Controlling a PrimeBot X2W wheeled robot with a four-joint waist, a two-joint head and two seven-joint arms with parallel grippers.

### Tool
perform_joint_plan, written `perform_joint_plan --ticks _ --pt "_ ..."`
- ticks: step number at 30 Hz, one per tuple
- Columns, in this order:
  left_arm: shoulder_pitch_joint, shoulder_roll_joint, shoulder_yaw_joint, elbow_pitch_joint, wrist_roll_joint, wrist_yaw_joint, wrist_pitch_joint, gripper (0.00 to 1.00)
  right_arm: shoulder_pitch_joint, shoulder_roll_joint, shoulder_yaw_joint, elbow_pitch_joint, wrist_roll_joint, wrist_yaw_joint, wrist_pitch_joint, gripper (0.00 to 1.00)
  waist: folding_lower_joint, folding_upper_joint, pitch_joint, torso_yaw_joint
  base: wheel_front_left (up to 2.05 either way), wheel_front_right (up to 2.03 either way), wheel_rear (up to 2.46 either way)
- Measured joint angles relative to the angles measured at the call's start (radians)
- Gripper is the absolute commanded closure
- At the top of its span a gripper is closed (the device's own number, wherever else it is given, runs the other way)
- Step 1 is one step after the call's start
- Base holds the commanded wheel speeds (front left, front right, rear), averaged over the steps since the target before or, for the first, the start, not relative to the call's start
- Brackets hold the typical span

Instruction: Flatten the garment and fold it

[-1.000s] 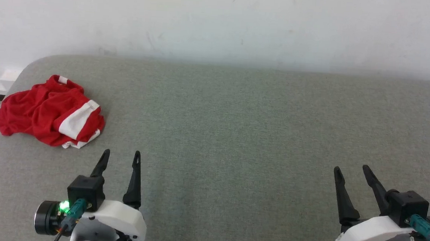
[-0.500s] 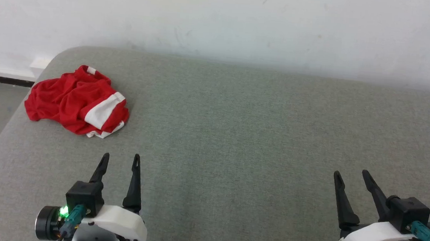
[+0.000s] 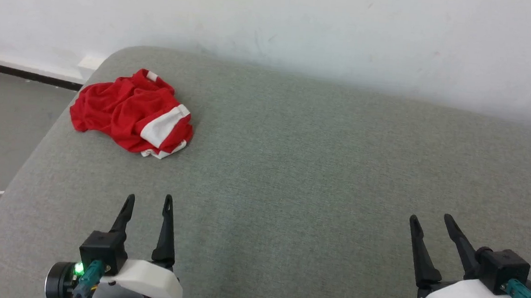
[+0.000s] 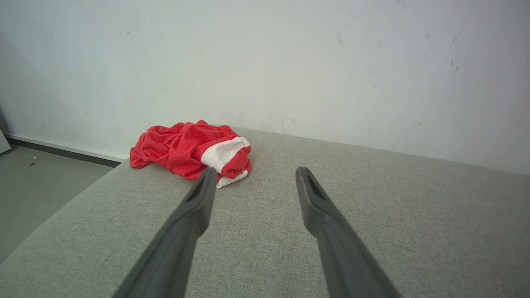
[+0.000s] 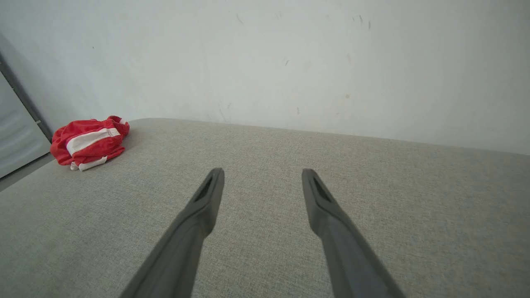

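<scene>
- The left end effector [image 3: 149, 198] hovers low over the near part of the grey fabric-covered desk [image 3: 320, 171]. Its two dark fingers are spread wide with nothing between them.
- The right end effector [image 3: 430, 218] is also spread and empty, well apart from the left one.
- The garment [image 3: 130, 109] lies ahead of the left end effector and a little to its left, near the desk's far left corner. From the right end effector it is far off, ahead and to the left. Neither end effector touches it.
- The garment is a crumpled red heap, creased and doubled over itself. One broad white band faces up, and white trim shows at the edge nearest the left end effector.
- Judged from how it lies, the task has hardly begun: nothing is flattened and no fold is made.
- Everything is left to do: reach the heap, take hold of it, spread it flat on the open desk, then fold it.
</scene>
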State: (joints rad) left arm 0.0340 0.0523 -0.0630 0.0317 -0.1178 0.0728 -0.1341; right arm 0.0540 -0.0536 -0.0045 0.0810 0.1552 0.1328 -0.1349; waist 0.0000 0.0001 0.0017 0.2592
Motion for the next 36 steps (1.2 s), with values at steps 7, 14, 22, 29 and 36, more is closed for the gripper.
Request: perform_joint_plan --ticks 7,14,22,29,36 --pt "0.008 0.0 -0.004 0.006 -0.009 0.009 -0.016 0.0 0.01 0.0 0.002 0.01 0.015 0.0 -0.016 0.0 0.0 0.0 -0.001 0.044 0.0 0.0 0.0" --pt "0.01 0.0 -0.009 0.01 -0.023 0.017 -0.026 0.0 0.013 0.0 0.001 0.023 0.028 0.0 -0.028 0.0 0.0 0.0 -0.001 0.086 0.0 0.0 0.0" --pt "0.023 0.0 -0.015 0.013 -0.041 0.025 -0.045 0.0 0.016 0.0 0.002 0.033 0.039 0.0 -0.045 0.0 0.0 0.0 -0.002 0.132 0.0 0.0 0.0" --pt "0.025 0.0 -0.025 0.016 -0.052 0.035 -0.061 0.0 0.022 0.0 0.003 0.043 0.042 0.0 -0.061 0.0 0.0 0.0 0.001 0.167 0.0 0.0 0.0" --pt "0.026 0.0 -0.033 0.019 -0.067 0.044 -0.075 0.0 0.03 0.0 0.004 0.052 0.047 0.0 -0.073 0.0 0.0001 -0.0001 0.0 0.197 0.0 0.0 0.0"
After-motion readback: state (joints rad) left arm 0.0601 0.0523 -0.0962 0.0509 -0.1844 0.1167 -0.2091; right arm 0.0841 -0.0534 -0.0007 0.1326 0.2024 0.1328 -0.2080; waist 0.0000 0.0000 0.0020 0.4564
